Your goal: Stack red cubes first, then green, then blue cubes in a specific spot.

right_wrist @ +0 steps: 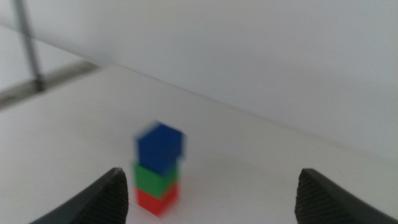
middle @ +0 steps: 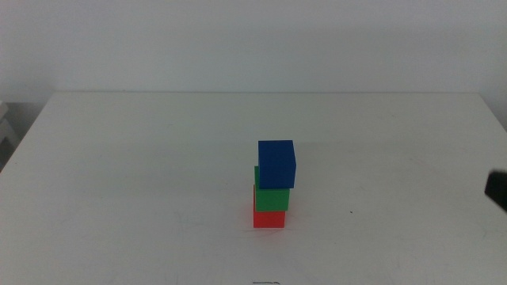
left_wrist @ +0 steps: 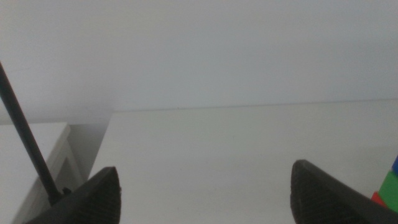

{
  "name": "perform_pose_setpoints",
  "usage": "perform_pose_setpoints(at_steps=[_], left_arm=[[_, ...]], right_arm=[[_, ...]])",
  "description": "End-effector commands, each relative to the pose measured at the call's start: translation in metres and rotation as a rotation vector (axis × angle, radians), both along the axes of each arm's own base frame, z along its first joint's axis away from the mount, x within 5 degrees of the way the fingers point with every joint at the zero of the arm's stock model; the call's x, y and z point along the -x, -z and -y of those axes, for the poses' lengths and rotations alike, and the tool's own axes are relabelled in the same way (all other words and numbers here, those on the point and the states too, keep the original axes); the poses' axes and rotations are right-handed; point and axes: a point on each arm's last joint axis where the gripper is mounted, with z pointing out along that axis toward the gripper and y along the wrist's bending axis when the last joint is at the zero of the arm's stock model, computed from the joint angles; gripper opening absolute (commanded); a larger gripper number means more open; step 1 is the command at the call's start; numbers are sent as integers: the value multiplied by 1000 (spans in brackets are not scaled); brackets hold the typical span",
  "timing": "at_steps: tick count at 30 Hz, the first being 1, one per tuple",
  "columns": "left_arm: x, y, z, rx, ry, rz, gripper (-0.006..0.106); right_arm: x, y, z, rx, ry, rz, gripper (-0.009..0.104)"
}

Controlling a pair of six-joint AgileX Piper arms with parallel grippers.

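Observation:
A stack of three cubes stands near the middle of the white table [middle: 142,158]: the red cube [middle: 268,218] at the bottom, the green cube [middle: 271,195] on it, the blue cube [middle: 276,164] on top, turned slightly. The right wrist view shows the same stack, blurred, blue cube [right_wrist: 160,147] over green cube [right_wrist: 155,177] over red cube [right_wrist: 155,200], well ahead of my open right gripper [right_wrist: 211,205]. That gripper shows as a dark tip [middle: 497,190] at the middle view's right edge. My left gripper [left_wrist: 205,202] is open over bare table, with the stack's green cube [left_wrist: 390,184] at the picture's edge.
A grey wall rises behind the table's far edge. A white shelf unit [left_wrist: 34,155] and a thin dark rod [left_wrist: 25,137] stand off the table's left side.

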Motion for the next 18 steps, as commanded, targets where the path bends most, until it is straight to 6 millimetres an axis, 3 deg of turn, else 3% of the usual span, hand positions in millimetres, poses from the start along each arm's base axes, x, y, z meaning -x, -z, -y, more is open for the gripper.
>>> perform_pose_setpoints(at_steps=[1,4,9,18], left_arm=[[2,5,1,1,23,113,94],[3,30,2,5,34,111,94],[8,64,5,91,64,74,94],[4,105,9,122,97,159,94]], right_arm=[[0,8,8,-48,74,62,94],[5,44,21,-22,196,24,94],[16,87,38,-17,376,19,94],[31,118,52,-41,610,117,94]])
